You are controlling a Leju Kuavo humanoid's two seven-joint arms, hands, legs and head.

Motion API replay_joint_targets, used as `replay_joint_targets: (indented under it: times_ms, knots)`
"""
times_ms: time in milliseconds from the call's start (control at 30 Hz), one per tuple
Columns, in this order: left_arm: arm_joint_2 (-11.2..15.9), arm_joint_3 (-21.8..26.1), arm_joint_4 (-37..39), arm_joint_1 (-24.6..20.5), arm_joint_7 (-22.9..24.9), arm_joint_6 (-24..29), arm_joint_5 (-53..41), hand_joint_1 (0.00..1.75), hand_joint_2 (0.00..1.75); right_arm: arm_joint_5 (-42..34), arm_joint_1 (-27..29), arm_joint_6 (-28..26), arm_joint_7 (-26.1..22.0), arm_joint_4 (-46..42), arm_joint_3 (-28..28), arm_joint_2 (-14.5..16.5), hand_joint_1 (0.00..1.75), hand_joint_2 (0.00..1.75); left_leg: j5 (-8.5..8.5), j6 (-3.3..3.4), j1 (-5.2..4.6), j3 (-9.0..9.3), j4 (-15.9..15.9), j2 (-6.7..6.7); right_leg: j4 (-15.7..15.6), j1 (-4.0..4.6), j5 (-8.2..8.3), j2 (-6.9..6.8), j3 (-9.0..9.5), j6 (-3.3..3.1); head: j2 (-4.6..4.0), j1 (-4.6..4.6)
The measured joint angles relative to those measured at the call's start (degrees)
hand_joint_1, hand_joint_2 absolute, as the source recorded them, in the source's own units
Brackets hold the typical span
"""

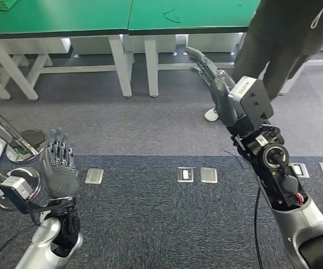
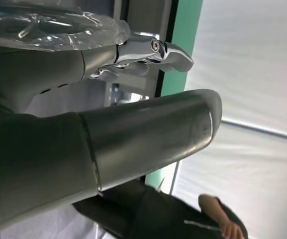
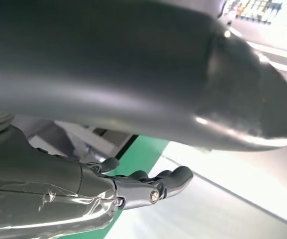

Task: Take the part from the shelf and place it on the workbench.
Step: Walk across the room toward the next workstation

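Both robot hands [image 1: 60, 168] [image 1: 212, 75] bare, fingers apart

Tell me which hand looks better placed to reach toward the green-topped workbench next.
The right, probably. The right hand is stretched forward with fingers apart, holding nothing, close to the green workbench. The left hand is raised low beside the body, fingers up, also holding nothing. No part is visible in either hand.
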Motion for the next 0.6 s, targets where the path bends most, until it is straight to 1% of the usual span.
replay_joint_targets:
  times_ms: [33,67,100,133,167,200,233,267,300,333,367,400,433,467,500,533,567,600]
  knots:
    - [0.02,-0.01,0.0,0.08,0.01,0.13,0.0,0.0,0.0,0.0,0.0,0.01,0.01,0.01,0.0,0.0,0.0,0.0,0.31,0.11,-0.01,-0.2,0.43,0.2,0.0,0.14,-0.1,-0.92,0.05,-0.11,0.0,-0.01]
    - [0.05,-0.01,0.0,0.12,0.01,0.25,0.0,0.0,0.0,-0.01,-0.02,0.03,0.0,0.01,0.0,0.0,0.0,0.0,1.6,0.31,-0.04,0.94,-1.64,0.41,0.0,0.25,-0.2,-1.79,0.16,-0.17,0.0,-0.01]
    - [0.09,-0.01,-0.01,0.12,0.01,0.37,0.0,0.0,0.0,-0.01,-0.06,0.08,-0.01,0.01,0.01,0.0,0.0,0.0,3.47,0.63,-0.17,3.23,-5.69,1.02,0.0,0.34,-0.36,-2.63,0.35,-0.21,0.0,-0.01]
    - [0.12,0.0,-0.04,0.09,0.01,0.44,0.0,0.0,0.0,-0.01,-0.13,0.11,-0.04,0.01,0.0,0.0,0.0,0.0,4.91,1.06,-0.5,5.73,-10.18,2.15,-0.03,0.45,-0.53,-3.36,0.56,-0.16,0.0,-0.01]
    - [0.14,0.0,-0.09,0.05,0.01,0.48,-0.01,0.0,0.0,-0.01,-0.25,0.16,-0.06,0.01,0.01,0.0,0.0,0.0,5.98,1.47,-0.84,7.73,-13.83,3.08,-0.07,0.56,-0.71,-3.99,0.76,-0.06,0.0,0.04]
    - [0.15,0.0,-0.16,-0.01,0.01,0.49,-0.01,0.0,0.0,-0.01,-0.36,0.2,-0.08,0.01,0.01,0.0,0.0,0.0,6.41,1.82,-1.17,8.92,-16.0,3.69,-0.12,0.63,-0.87,-4.54,0.93,0.13,0.0,0.04]
    - [0.17,0.0,-0.22,-0.06,0.01,0.49,-0.02,0.0,0.0,-0.01,-0.44,0.21,-0.09,0.02,0.01,0.0,0.0,0.0,6.3,2.09,-1.43,9.22,-16.7,3.69,-0.2,0.67,-1.02,-5.06,1.1,0.37,0.0,0.07]
    - [0.21,0.0,-0.28,-0.07,0.02,0.5,-0.02,0.0,0.0,-0.01,-0.53,0.23,-0.08,0.02,0.03,0.0,0.0,0.0,6.38,2.27,-1.5,9.25,-16.85,2.94,-0.32,0.71,-1.15,-5.61,1.33,0.66,0.0,0.08]
    - [0.25,-0.01,-0.36,-0.04,0.03,0.51,-0.02,0.0,0.0,-0.01,-0.59,0.23,-0.08,0.02,0.03,0.0,0.0,0.0,6.43,2.48,-1.29,9.51,-17.14,2.25,-0.38,0.62,-1.39,-5.88,1.39,0.98,0.0,0.05]
    - [0.3,-0.01,-0.42,-0.04,0.01,0.53,-0.02,0.0,0.0,-0.01,-0.66,0.24,-0.07,0.01,0.04,0.01,0.0,0.0,6.52,2.69,-1.09,9.86,-17.56,1.58,0.04,0.53,-1.88,-5.3,1.34,1.23,0.0,0.07]
    - [0.29,0.0,-0.48,-0.08,0.01,0.55,-0.02,0.0,0.0,-0.01,-0.75,0.24,-0.09,0.01,0.02,0.01,0.0,0.0,6.64,2.94,-0.83,10.25,-17.97,0.98,1.41,0.43,-2.79,-4.08,0.81,1.42,0.0,0.12]
    - [0.25,0.01,-0.52,-0.13,0.01,0.56,-0.03,0.0,0.0,-0.01,-0.8,0.24,-0.1,0.01,-0.02,0.01,0.0,0.0,6.71,3.14,-0.55,10.6,-18.25,0.42,4.21,0.29,-4.23,-2.38,-0.52,1.58,0.0,0.3]
    - [0.2,0.02,-0.54,-0.17,0.01,0.56,-0.03,0.0,0.0,-0.01,-0.77,0.24,-0.09,0.02,-0.04,0.01,0.0,0.0,6.69,3.29,-0.53,10.72,-18.32,-0.22,8.12,0.23,-5.93,-0.76,-2.34,1.7,0.0,0.54]
    - [0.12,0.02,-0.55,-0.12,0.04,0.55,-0.03,0.0,0.0,-0.01,-0.72,0.23,-0.08,0.03,-0.07,0.01,0.0,0.0,6.67,3.39,-0.48,10.77,-18.31,-0.87,12.29,0.17,-7.45,0.14,-4.54,1.86,0.0,0.78]
    - [0.08,0.02,-0.55,0.0,0.07,0.55,-0.03,0.0,0.0,-0.01,-0.65,0.24,-0.05,0.05,-0.07,0.0,0.0,0.0,6.63,3.41,-0.45,10.81,-18.29,-1.65,15.54,0.12,-8.29,0.57,-6.46,2.02,0.0,0.98]
    - [0.06,0.02,-0.55,0.11,0.1,0.55,-0.02,0.0,0.0,-0.01,-0.59,0.24,-0.04,0.07,-0.07,0.0,0.0,0.0,6.6,3.39,-0.42,10.85,-18.23,-2.49,16.64,0.06,-7.92,0.7,-7.42,2.15,0.0,1.06]
    - [0.05,0.02,-0.55,0.18,0.13,0.55,-0.02,0.0,0.0,-0.01,-0.58,0.24,-0.04,0.08,-0.06,0.0,0.0,0.0,6.53,3.3,-0.35,10.9,-18.1,-3.38,15.32,-0.03,-6.35,0.83,-7.2,2.25,0.0,1.1]
    - [0.03,0.02,-0.55,0.21,0.16,0.55,-0.02,0.0,0.0,-0.01,-0.6,0.23,-0.04,0.09,-0.07,0.0,0.0,0.0,6.4,3.11,-0.23,10.97,-17.89,-4.3,11.81,-0.19,-3.9,1.25,-5.86,2.34,0.0,1.16]
